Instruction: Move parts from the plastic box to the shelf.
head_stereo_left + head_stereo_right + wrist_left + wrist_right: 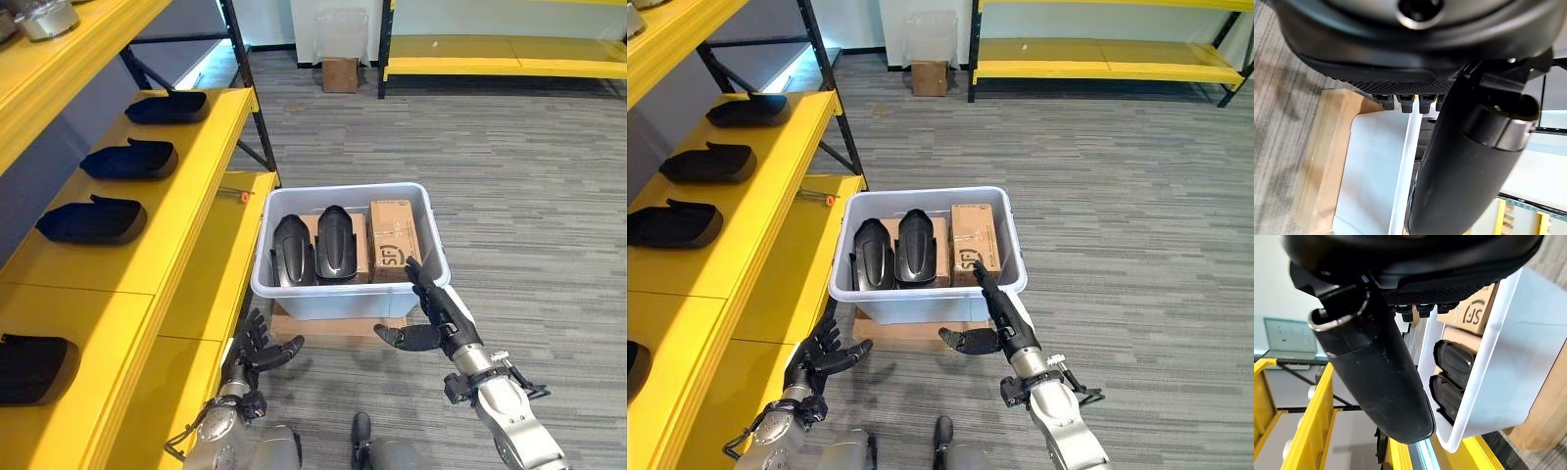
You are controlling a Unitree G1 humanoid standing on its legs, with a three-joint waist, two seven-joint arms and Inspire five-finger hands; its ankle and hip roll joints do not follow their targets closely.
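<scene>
From the head we see two black parts (315,247) lying in the plastic box (338,299) beside the yellow shelf (196,211) (more parts sit there). The right hand (431,318) spreads at the box's near corner. The left hand (257,351) hangs relaxed, grasping nothing.

In the right wrist view, the parts lie inside the box's white wall.

Left hand (257,350) low at lower left, fingers spread, thumb out. Right hand (431,311) at lower centre-right, fingers straight, thumb extended sideways.
</scene>
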